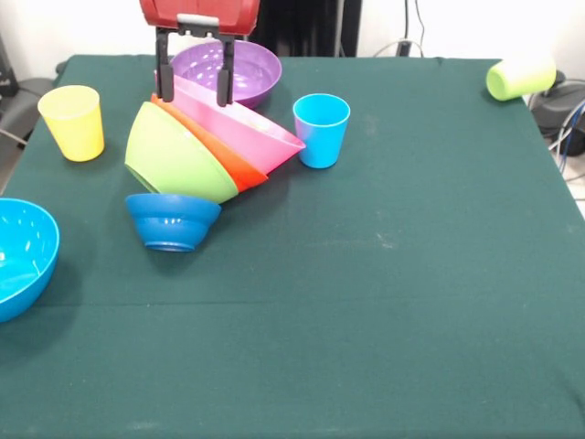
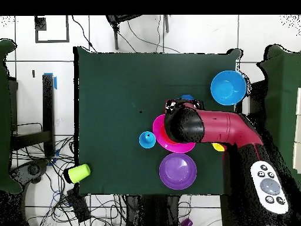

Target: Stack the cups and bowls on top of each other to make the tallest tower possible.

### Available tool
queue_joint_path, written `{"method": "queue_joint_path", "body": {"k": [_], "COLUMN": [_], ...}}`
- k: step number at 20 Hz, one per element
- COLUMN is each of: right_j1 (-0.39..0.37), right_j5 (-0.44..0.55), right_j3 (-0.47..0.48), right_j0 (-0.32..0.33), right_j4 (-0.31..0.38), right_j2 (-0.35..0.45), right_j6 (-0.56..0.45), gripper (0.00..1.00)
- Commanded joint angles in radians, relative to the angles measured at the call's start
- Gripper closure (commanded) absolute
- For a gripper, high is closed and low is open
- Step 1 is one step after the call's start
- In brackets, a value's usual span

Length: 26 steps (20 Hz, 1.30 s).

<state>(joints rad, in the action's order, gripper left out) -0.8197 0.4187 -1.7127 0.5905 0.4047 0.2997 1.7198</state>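
The tower leans hard to the left: a lime green bowl (image 1: 169,155), an orange-red bowl (image 1: 247,169) and a pink bowl (image 1: 242,123) are nested and tipped on a small dark blue bowl (image 1: 172,219). My gripper (image 1: 194,87) is open just above the pink bowl's raised rim, its two black fingers (image 1: 164,78) spread to either side. In the overhead view the arm (image 2: 217,126) covers most of the stack, leaving only parts of the pink and orange-red bowls and a sliver of the dark blue bowl (image 2: 187,97) showing. A purple bowl (image 1: 239,66) sits behind the gripper.
A light blue cup (image 1: 321,128) stands upright right of the stack, and a yellow cup (image 1: 73,122) stands at the left. A lime green cup (image 1: 519,77) lies on its side at the far right corner. A light blue bowl (image 1: 18,256) sits at the left edge.
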Motion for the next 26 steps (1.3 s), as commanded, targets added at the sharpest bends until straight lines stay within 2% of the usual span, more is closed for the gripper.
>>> {"method": "queue_joint_path", "body": {"k": [1,7,13,17,26], "right_j1": [0.066,0.054,0.066,0.098,0.166], "right_j5": [0.047,0.045,0.002,-0.026,-0.107], "right_j3": [-0.015,-0.029,-0.025,-0.004,0.035], "right_j0": [-0.035,-0.036,-0.077,-0.059,-0.092], "right_j4": [0.06,0.055,0.078,0.095,0.159], "right_j2": [0.021,0.018,-0.019,-0.01,-0.057], "right_j6": [-0.017,-0.011,0.029,-0.008,0.019], "gripper": [0.0,0.0,0.0,0.0,0.0]}}
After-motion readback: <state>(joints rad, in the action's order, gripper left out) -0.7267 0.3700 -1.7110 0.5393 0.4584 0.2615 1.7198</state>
